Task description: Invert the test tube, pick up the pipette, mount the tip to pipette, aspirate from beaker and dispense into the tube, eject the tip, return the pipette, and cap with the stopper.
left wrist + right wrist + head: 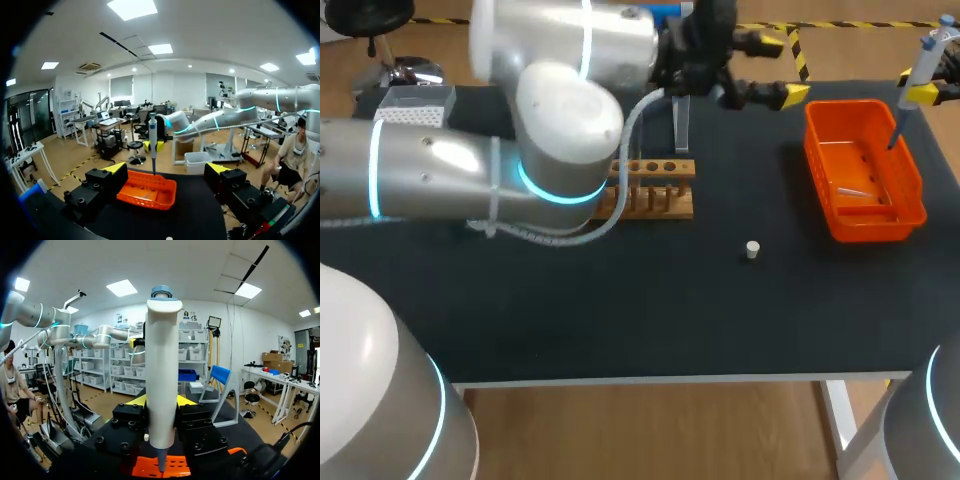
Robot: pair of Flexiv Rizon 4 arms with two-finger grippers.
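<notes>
My right gripper [928,92] is shut on the grey-and-blue pipette [920,62] at the table's far right. It holds the pipette upright, with the lower end hanging over the orange bin [865,170]. In the right wrist view the pipette [162,375] stands between the fingers, above the bin [175,467]. My left gripper [792,66] is open and empty at the back middle, facing the bin [147,190] and the pipette [153,132]. A clear test tube [680,120] stands upright in the wooden rack [655,190]. The small white stopper [752,249] lies on the black mat.
A clear loose tip [855,192] lies inside the orange bin. A white tip box [415,105] sits at the far left, behind my left arm. That arm hides the left part of the rack and the table behind it.
</notes>
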